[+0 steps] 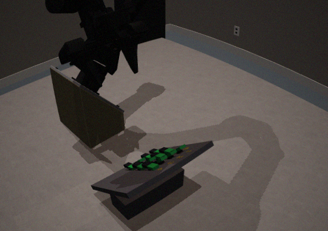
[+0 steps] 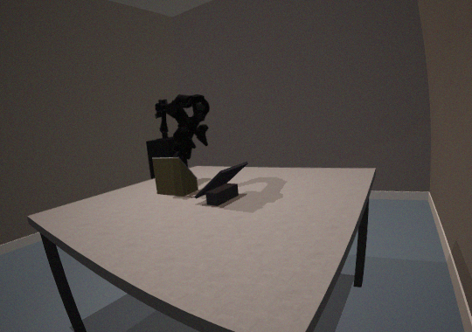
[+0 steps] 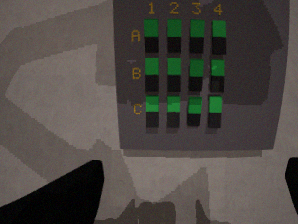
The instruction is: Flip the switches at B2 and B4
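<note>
The black parallel-jaw gripper (image 1: 126, 61) is held high above the grey table top (image 2: 245, 248), its fingers spread wide with nothing between them. The dark grey tilted switch panel (image 3: 249, 76) is seen ahead of the fingers in the wrist view, well apart from them. Twelve green-and-black rocker switches are set in rows A to C and columns 1 to 4. Switch B2 (image 3: 174, 74) and switch B4 (image 3: 217, 75) appear untouched; their raised ends cannot be told. An olive wedge-shaped block (image 1: 86, 115) stands beside the panel
</note>
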Robot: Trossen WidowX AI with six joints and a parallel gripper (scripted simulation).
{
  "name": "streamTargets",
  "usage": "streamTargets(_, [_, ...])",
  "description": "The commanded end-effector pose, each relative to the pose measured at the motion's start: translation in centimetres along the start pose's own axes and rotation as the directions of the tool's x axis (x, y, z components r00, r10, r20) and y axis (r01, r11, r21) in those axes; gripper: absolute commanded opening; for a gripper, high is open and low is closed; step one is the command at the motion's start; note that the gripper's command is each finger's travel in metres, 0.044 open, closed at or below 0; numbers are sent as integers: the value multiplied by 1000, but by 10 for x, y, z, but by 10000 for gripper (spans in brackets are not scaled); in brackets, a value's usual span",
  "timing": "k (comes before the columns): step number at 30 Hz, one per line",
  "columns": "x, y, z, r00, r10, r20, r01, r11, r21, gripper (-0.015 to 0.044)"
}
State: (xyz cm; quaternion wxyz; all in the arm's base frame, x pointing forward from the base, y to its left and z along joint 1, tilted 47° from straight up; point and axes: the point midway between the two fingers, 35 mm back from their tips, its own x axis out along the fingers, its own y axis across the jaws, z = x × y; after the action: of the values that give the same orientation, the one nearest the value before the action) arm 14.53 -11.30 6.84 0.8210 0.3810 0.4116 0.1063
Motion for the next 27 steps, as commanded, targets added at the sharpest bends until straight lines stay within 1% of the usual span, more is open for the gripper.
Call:
streamTargets(1, [2,-1,0,1000,-3,-1,3,1000,1,374])
streamTargets(3, [18,-4,1,1000,-20,-2,20,1000,5,321])
streamTargets(6, [53,-6,2,999,-38,8,38,999,10,242])
streamTargets(10, [92,6,0,999,-10,33,10,1000,11,137])
streamTargets(15, [98,9,-1,999,0,37,-1,1000,11,6])
streamTargets(19, [99,9,-1,999,0,37,0,1000,11,0])
streamTargets(24, [129,9,-1,998,-1,59,0,1000,11,0])
streamTargets(27, [133,10,-1,998,2,64,-3,1000,12,0])
